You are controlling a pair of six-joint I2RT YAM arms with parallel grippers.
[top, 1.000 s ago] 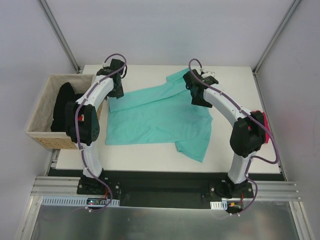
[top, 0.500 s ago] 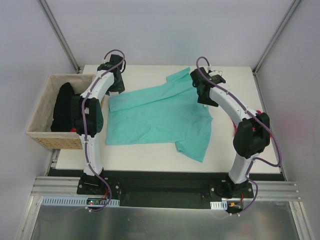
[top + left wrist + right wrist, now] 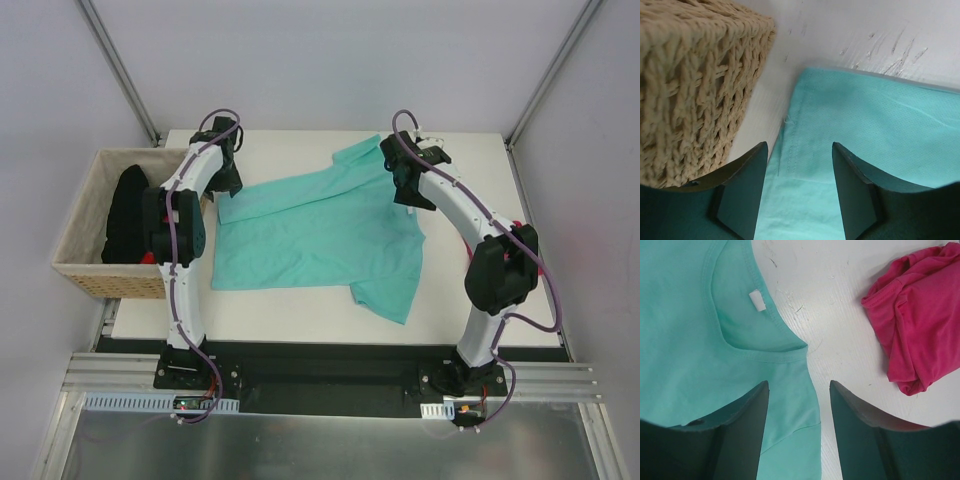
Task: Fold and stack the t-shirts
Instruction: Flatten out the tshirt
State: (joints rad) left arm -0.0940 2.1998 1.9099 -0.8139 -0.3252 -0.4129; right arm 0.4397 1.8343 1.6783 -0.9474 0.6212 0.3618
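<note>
- With left claw (image 3: 799, 150) gaping above teal t-shirt (image 3: 880, 130) hem, risks snagging basket (image 3: 695, 85) alongside.
- With right claw (image 3: 799, 386) gaping near collar, risks pinching one layer, skewing fold.

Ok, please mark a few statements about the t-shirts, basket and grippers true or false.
1. The teal t-shirt lies spread on the table. True.
2. The pink t-shirt is stacked on the teal one. False: it lies crumpled on the table, apart from it.
3. The left gripper is shut on the basket. False: it is open, over the teal t-shirt, beside the basket.
4. The right gripper is open near the teal t-shirt's collar. True.
</note>
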